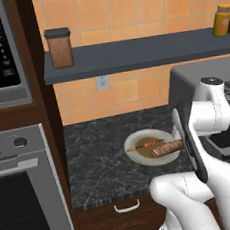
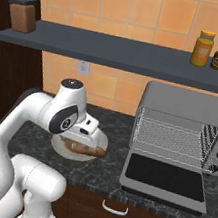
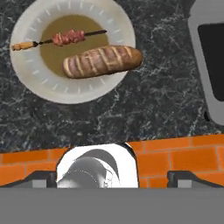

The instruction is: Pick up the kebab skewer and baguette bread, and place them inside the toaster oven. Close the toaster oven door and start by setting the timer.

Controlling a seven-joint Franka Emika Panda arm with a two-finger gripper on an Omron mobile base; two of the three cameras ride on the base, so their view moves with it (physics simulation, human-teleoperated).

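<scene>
Kitchen scene with the tool [image 3: 112, 175] poised above the dark speckled counter [image 1: 99, 159], its two dark tips wide apart and empty, nothing between them. On the counter lies a round white plate [image 3: 33, 72] with a brownish centre; it carries the kebab skewer [image 3: 61, 38], a thin stick with reddish meat chunks near its middle, and the baguette bread [image 3: 103, 61], a golden-brown ridged loaf lying just beside the skewer and roughly parallel to it. In the hand view the loaf's far end reaches over the plate's rim. Skewer and loaf appear close together but apart. The toaster oven [image 2: 188, 102], a grey box, stands on the counter to the right of the plate, well apart from it; its wire rack [image 2: 169, 137] is exposed and the toaster oven door [image 2: 163, 179] lies dropped open, dark glass facing up. Above, a grey shelf [image 2: 131, 54] bears a brown canister [image 2: 22, 13] and two bottles [image 2: 210, 49]
</scene>
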